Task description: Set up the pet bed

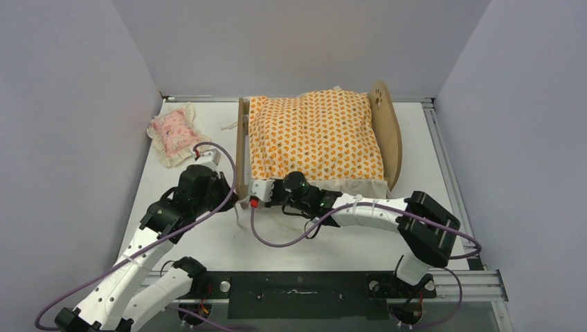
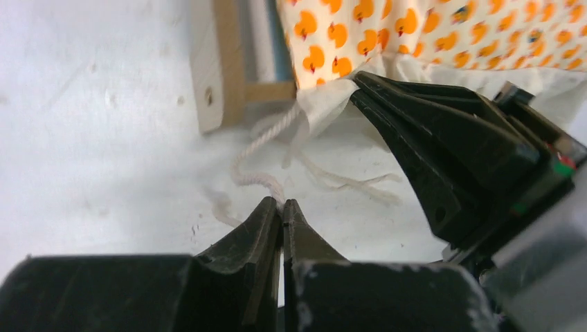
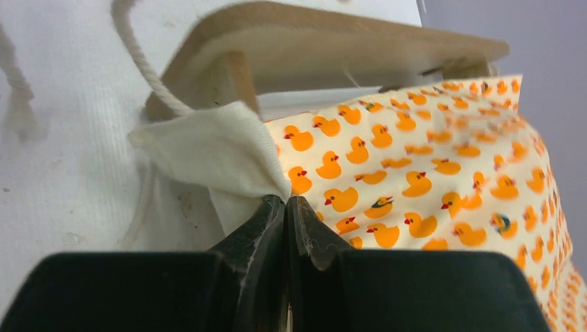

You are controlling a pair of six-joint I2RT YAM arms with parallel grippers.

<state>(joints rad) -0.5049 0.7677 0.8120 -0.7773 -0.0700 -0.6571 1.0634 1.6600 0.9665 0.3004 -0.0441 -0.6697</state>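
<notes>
Top external: pet bed (image 1: 389, 138) sits centre-far on table (image 1: 429, 159), cushion (image 1: 315, 135) on it | right gripper (image 3: 286, 204) clamped on cushion's white corner | left gripper (image 2: 282, 207) fingers together, pinching cord (image 2: 259, 142) | judgement: frame light, stiff, likely slides; hold by footboard (image 1: 241, 149); cushion floppy

One bed (image 1: 391, 138) stands far middle. One cushion (image 1: 315, 135) lies on it. One pillow (image 1: 173, 133) is far left. Two grippers, the left gripper (image 2: 282, 204) and the right gripper (image 3: 286, 200), are at the bed's near left corner. One thick cord (image 2: 263, 142) lies there, plus thinner strands too tangled to count.
</notes>
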